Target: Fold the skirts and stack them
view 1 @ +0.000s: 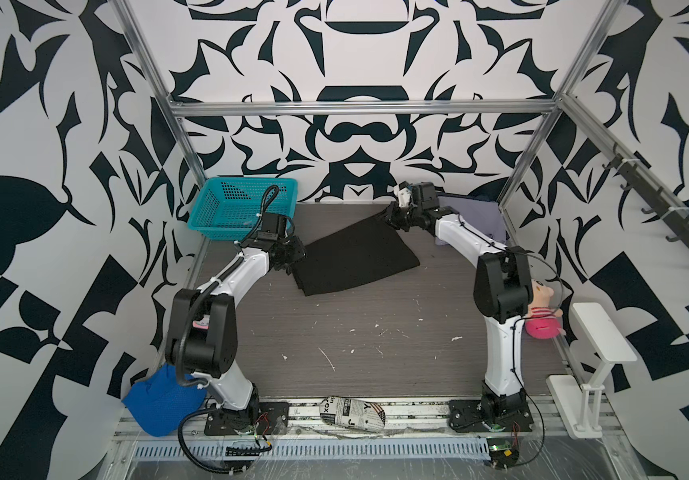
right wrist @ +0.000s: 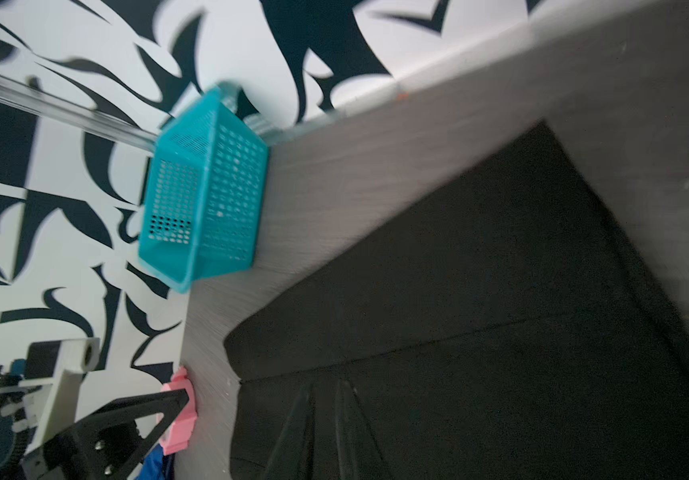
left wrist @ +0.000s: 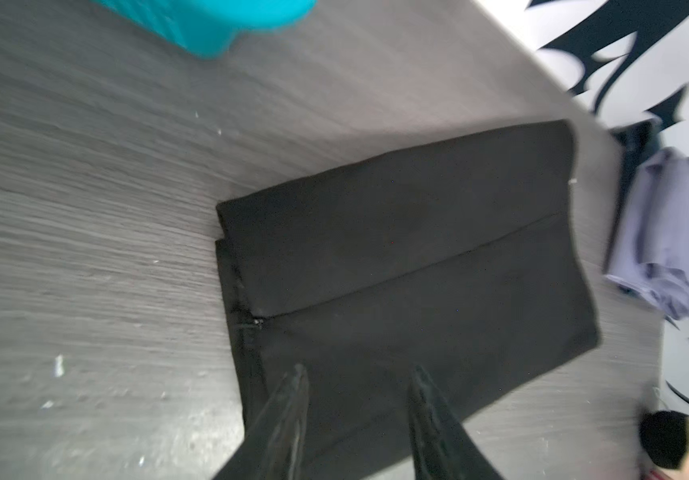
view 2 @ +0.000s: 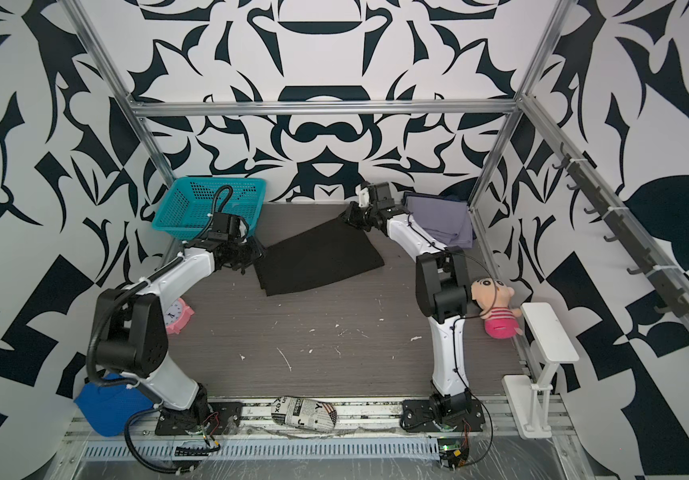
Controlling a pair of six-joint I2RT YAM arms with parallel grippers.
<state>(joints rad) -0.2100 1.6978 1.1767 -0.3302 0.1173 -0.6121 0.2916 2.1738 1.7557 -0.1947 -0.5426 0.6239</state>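
Flanking the black skirt: left tool apart, right tool nearly closed; teal basket and lavender skirt lie near it.

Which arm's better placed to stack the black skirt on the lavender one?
Right, probably: right gripper is at the black skirt's corner nearest the lavender skirt; left gripper is at the opposite edge.

Both arms reach forward low; left end effector gapes, right end effector nearly closed.
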